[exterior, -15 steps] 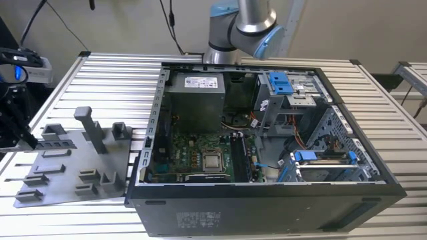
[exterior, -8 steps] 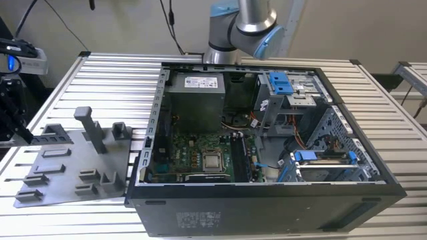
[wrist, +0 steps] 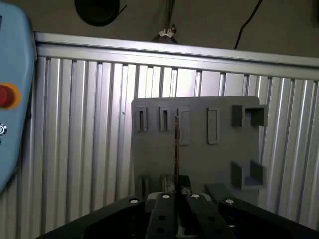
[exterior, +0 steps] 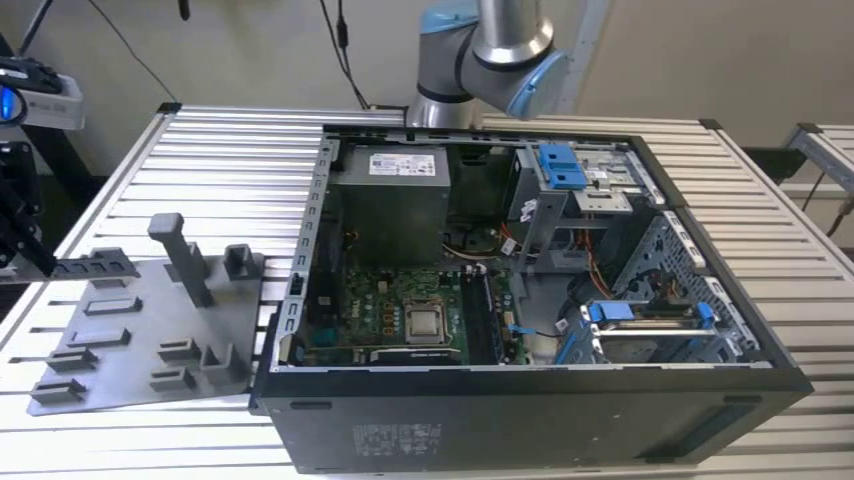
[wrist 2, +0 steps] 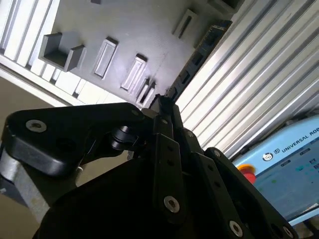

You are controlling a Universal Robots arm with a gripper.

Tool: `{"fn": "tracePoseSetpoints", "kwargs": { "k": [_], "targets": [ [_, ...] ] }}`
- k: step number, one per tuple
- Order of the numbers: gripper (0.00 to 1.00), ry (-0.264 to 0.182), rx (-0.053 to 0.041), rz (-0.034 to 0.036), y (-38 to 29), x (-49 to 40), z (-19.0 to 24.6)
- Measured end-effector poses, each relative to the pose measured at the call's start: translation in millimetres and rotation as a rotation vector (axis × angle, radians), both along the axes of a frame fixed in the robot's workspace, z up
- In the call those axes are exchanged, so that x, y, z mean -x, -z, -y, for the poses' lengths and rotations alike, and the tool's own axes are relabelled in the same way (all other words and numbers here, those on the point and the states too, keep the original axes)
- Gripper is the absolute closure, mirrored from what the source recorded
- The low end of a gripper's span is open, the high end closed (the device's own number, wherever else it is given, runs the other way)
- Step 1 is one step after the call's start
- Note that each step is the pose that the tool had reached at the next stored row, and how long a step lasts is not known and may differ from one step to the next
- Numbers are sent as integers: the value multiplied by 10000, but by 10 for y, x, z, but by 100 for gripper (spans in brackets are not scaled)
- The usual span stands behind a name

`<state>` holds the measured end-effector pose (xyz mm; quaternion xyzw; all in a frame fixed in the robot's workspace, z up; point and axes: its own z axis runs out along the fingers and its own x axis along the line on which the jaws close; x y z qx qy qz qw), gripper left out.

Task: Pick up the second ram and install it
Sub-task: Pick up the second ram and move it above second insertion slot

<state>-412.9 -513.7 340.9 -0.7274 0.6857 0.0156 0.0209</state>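
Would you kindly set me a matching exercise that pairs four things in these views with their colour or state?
Things:
1. second ram
2. fixture plate
3. teach pendant button
4. computer case

Colours or states:
A. red
B. grey, lying on the slatted table
C. open, with the motherboard exposed
D. clamped edge-on in the gripper

Pairs: 1-D; 2-B; 3-A; 4-C

Pale wall (exterior: 240,50), ribbed metal table (exterior: 214,170)
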Motion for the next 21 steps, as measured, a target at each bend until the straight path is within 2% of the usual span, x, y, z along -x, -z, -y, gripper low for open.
{"fn": "tracePoseSetpoints", "kwargs": {
  "k": [21],
  "targets": [
    [86,0,-1,1,-411,0,0]
  ]
}}
